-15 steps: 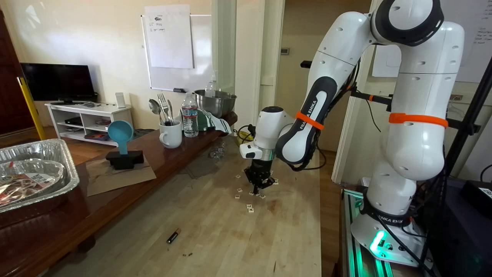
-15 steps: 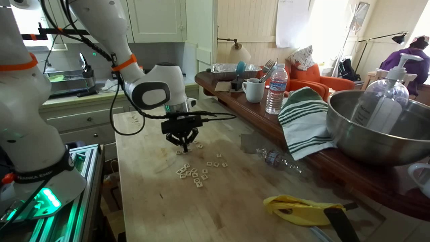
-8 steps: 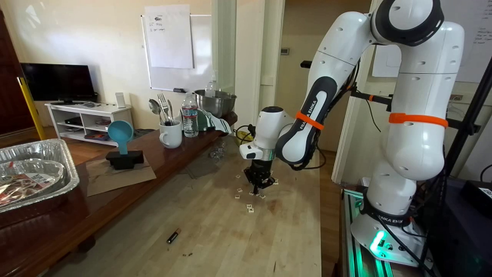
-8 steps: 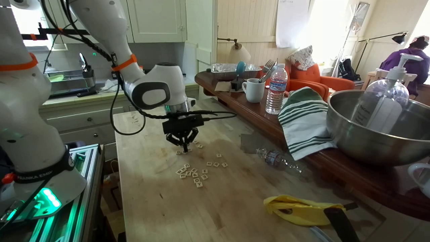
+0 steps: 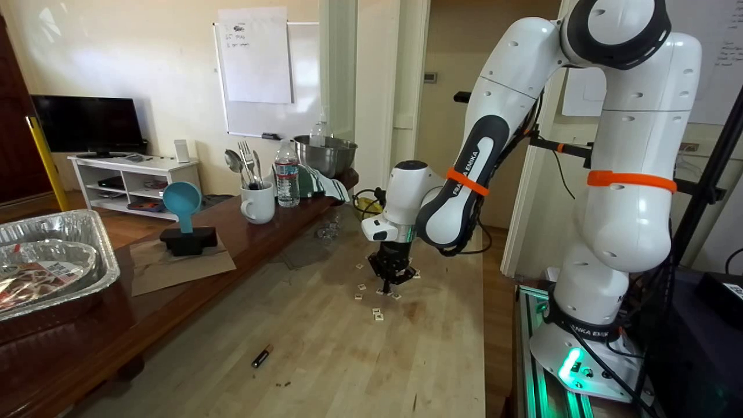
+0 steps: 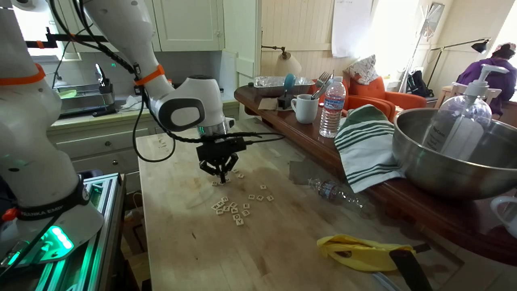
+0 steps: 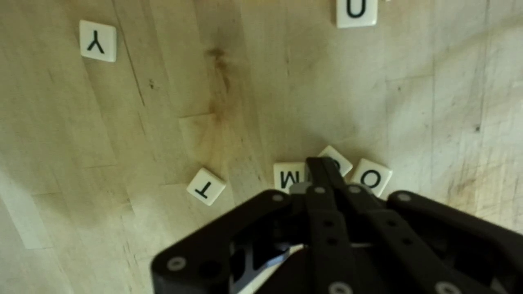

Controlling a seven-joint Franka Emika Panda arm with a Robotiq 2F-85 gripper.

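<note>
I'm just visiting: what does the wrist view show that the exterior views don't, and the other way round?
Only the wrist view: readable letters right by the gripper, on the M tile and the T tile.

Only the exterior views: the mug of cutlery, the upright water bottle and the steel bowl.

Both: the gripper itself, looking shut, scattered letter tiles and the wooden tabletop.
</note>
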